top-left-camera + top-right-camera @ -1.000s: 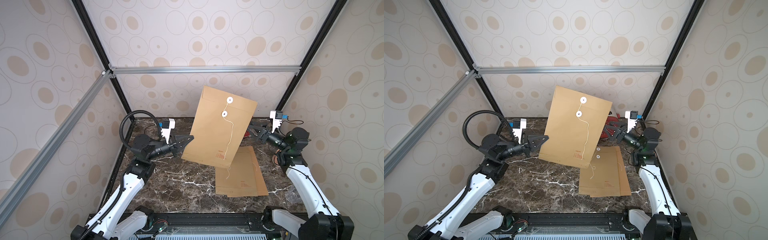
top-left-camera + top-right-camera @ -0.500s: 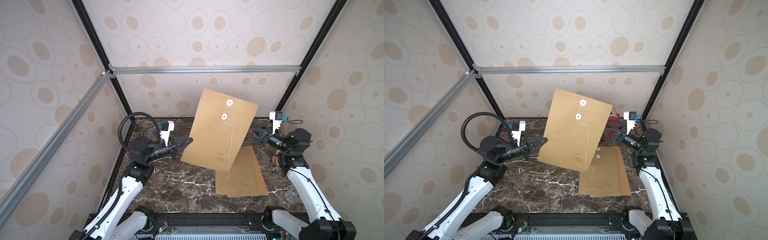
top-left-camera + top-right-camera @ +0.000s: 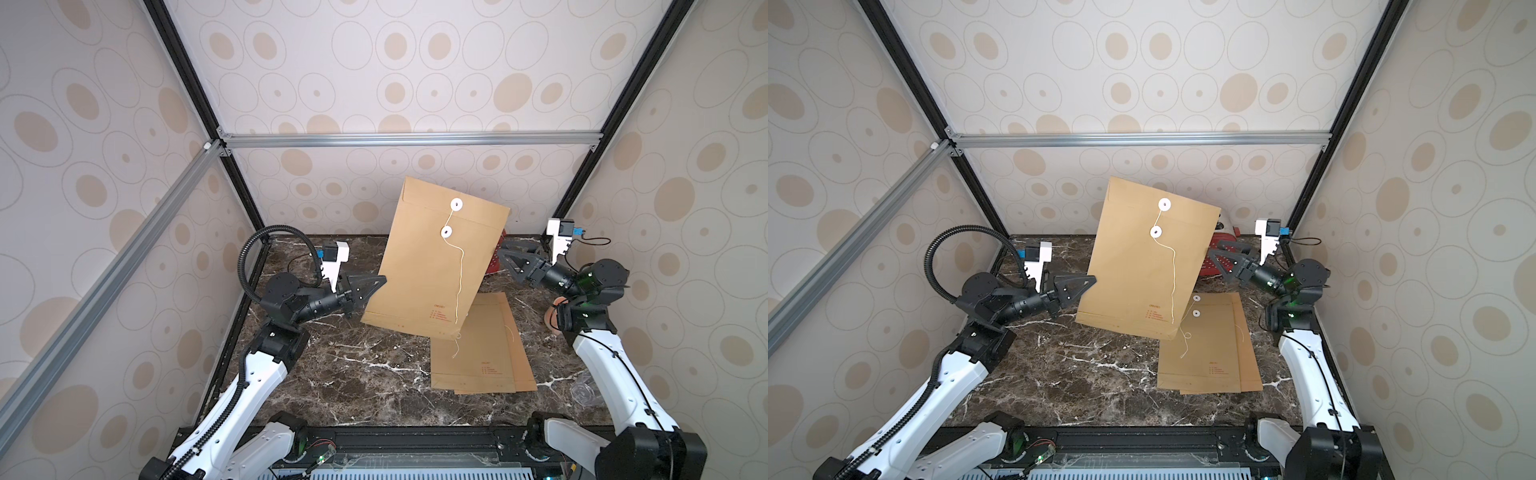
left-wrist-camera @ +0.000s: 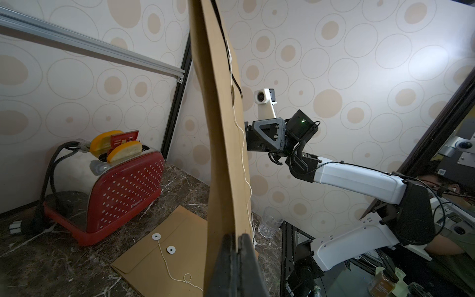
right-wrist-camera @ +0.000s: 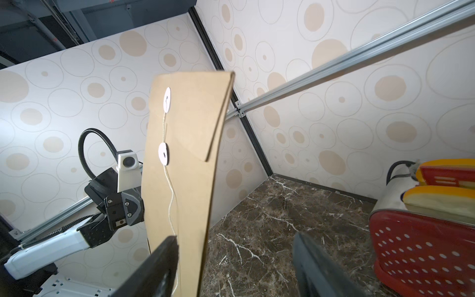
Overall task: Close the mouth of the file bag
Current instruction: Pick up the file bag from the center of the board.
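- File bag [image 3: 428,270] hangs tilted above the table [image 3: 353,374], its side edge pinched tight in our left gripper [image 3: 379,284].
- Our right gripper [image 3: 502,254] stands with jaws apart at the bag's opposite edge, not clamping it.
- String [image 3: 460,282] dangles loose down the bag's face, between both grippers.
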### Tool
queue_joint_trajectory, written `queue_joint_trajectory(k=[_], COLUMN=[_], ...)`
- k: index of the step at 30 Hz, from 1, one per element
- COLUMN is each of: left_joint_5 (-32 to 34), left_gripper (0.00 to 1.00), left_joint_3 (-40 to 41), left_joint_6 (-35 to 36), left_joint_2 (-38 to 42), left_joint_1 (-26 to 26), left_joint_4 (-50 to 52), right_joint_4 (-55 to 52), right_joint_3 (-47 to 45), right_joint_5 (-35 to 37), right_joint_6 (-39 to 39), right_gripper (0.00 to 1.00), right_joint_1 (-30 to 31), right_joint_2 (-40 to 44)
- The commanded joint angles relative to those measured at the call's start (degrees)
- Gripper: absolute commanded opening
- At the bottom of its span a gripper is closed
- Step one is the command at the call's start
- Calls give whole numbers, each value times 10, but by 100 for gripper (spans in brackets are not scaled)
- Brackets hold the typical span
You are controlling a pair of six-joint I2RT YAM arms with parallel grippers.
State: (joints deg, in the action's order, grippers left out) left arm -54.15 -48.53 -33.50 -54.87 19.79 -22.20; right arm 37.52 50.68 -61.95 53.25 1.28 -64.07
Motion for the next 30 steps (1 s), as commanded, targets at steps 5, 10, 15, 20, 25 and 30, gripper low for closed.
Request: queue_joint_trajectory(k=[5, 10, 15, 20, 25, 30], left_joint_5=[-16, -14, -7, -1, 3, 4], left_gripper=[0, 0, 0, 58, 76, 80], left_joint_3=[-4, -5, -24, -38, -65, -132], left_joint_6=[-7, -9, 10, 17, 8, 4], left_joint_2=[5, -1, -14, -26, -65, -99], left_joint_1=[3, 3, 3, 3, 3, 3], left_joint_4=[-24, -23, 41, 66, 55, 65], right_joint_4=[-38, -45, -64, -109, -151, -186], right_joint_3=[34, 35, 35, 41, 42, 45], right_joint_5=[-4, -3, -1, -9, -19, -34], right_joint_6=[-46, -50, -61, -84, -113, -127], right_gripper=[63, 36, 6, 0, 0, 0], right_joint_1=[58, 58, 58, 58, 58, 59], right_joint_2=[-2, 2, 13, 31, 52, 54])
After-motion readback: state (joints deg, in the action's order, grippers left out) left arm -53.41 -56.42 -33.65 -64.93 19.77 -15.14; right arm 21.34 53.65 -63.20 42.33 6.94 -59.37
